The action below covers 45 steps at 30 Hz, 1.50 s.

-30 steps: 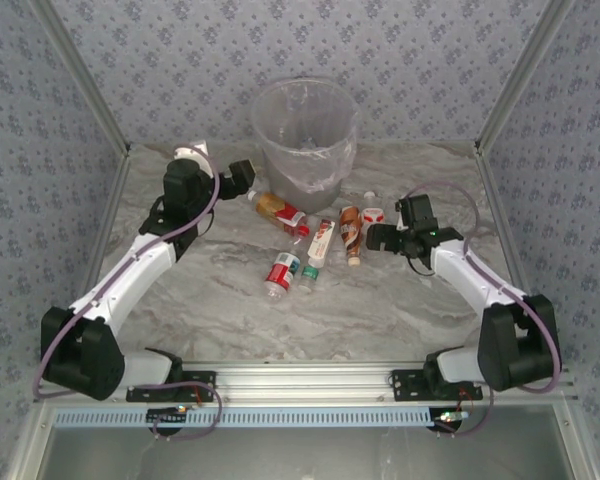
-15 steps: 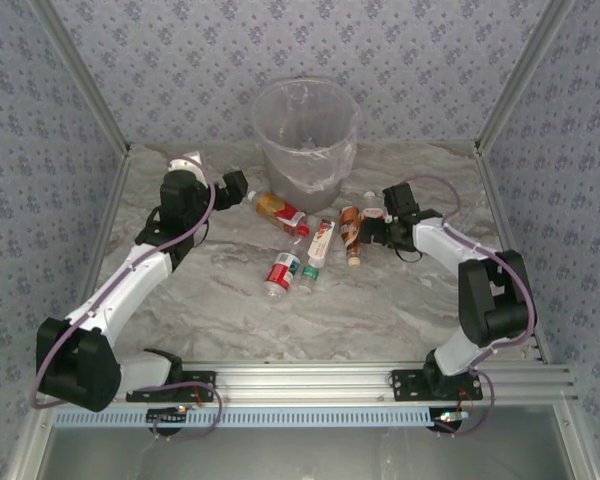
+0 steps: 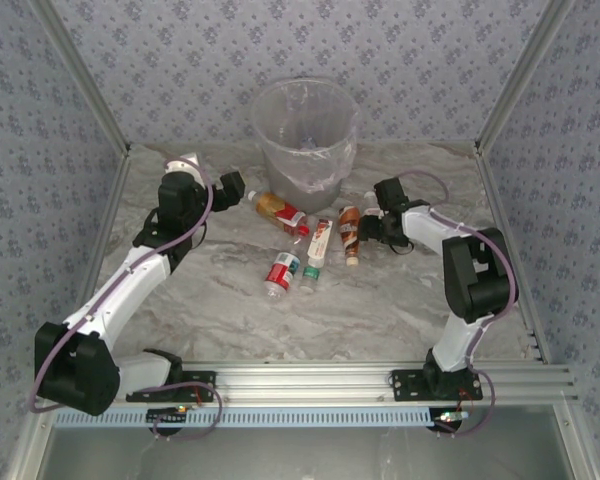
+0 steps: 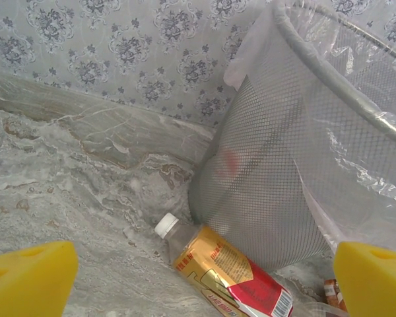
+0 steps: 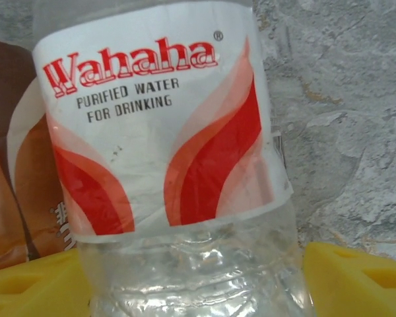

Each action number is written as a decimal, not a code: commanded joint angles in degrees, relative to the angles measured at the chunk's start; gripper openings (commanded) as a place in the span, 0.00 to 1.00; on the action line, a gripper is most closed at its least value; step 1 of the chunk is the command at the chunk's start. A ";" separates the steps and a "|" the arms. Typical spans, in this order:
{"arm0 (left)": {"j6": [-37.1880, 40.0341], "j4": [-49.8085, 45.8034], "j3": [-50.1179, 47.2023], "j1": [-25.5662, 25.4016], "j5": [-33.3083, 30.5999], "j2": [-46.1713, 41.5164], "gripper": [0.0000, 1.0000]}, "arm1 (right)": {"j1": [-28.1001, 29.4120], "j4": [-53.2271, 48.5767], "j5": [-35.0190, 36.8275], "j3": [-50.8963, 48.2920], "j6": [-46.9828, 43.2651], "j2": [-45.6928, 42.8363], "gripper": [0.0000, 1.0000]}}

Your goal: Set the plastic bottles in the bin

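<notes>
Right wrist: Wahaha bottle axis away from right gripper, pads straddling, grip unclear | bare table near side | left gripper wide open, empty.

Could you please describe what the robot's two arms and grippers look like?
Both the left arm and the right arm have smooth white links joined by bulky black joint housings. A thin purple cable loops loosely along each. The left gripper and right gripper have black bodies, with blocky bright yellow fingers. I can read no markings on them.
</notes>
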 commanded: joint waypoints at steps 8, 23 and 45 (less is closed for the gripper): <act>-0.64 -0.50 0.17 0.29 -0.60 -0.80 0.99 | -0.03 -4.67 1.75 7.04 -5.42 5.72 0.88; -0.99 -1.91 -0.56 0.29 -0.62 -1.97 0.99 | -0.25 -11.60 2.09 16.83 -7.55 16.20 0.79; -1.43 -2.17 -1.80 0.37 -1.61 -3.01 0.99 | 1.50 -2.39 8.03 4.59 -5.03 -0.86 0.60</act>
